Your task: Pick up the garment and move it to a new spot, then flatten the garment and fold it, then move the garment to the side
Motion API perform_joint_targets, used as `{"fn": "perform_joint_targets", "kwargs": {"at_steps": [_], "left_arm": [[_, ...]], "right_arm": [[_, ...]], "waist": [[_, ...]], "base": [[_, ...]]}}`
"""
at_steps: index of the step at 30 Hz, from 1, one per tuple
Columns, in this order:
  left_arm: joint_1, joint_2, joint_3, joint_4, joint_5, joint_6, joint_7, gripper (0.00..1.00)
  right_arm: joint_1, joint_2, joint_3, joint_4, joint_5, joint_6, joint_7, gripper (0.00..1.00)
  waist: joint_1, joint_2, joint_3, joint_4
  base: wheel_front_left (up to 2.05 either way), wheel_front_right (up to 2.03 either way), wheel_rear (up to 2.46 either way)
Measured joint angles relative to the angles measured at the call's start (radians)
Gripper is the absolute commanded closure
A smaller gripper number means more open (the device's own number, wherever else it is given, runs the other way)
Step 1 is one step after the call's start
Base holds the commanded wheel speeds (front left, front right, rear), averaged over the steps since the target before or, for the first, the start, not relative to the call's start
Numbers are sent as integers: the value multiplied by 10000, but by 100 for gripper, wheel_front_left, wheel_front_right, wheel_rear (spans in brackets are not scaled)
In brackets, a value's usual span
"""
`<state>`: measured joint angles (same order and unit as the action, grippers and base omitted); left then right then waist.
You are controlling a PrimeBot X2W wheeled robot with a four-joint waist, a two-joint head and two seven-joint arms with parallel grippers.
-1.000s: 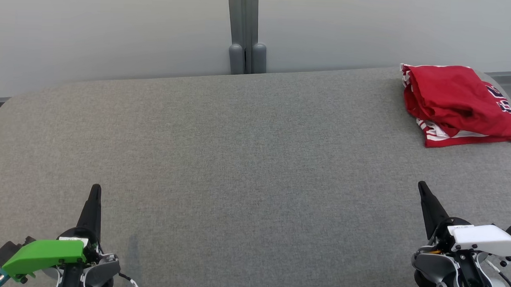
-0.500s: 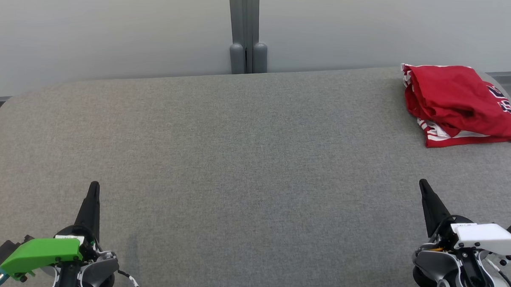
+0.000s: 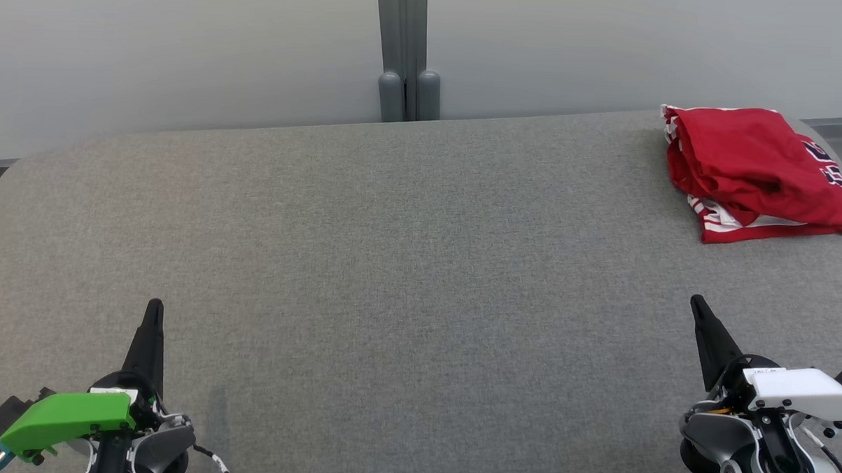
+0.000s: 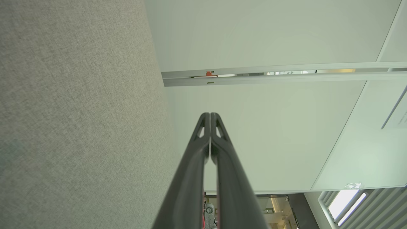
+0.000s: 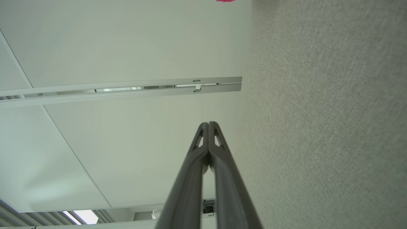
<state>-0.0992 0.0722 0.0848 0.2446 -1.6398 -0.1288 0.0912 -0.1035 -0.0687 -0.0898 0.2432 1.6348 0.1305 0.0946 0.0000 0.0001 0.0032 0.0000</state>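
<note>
Lying at the far right edge of the grey fabric table point(image 3: 406, 264), the crumpled red-and-white garment point(image 3: 752, 171) may slide off if dragged. Closed and empty, near side: left gripper point(image 3: 154, 305), right gripper point(image 3: 696, 302).

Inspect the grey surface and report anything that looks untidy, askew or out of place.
The garment, red, at the far right corner of the table, is folded unevenly: its top layer is rumpled, and striped white trim pokes out along its near and left edges. Nothing else stands out.
</note>
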Motion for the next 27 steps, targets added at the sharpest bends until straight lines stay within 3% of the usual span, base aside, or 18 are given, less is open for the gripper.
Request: {"fn": "perform_joint_targets", "kwargs": {"at_steps": [27], "left_arm": [[-5,-63,81,2,69,0,58,100]], "right_arm": [[-9,61,-75,4,-50,0,54,100]], "waist": [[0,0,0,0]], "base": [[0,0,0]]}}
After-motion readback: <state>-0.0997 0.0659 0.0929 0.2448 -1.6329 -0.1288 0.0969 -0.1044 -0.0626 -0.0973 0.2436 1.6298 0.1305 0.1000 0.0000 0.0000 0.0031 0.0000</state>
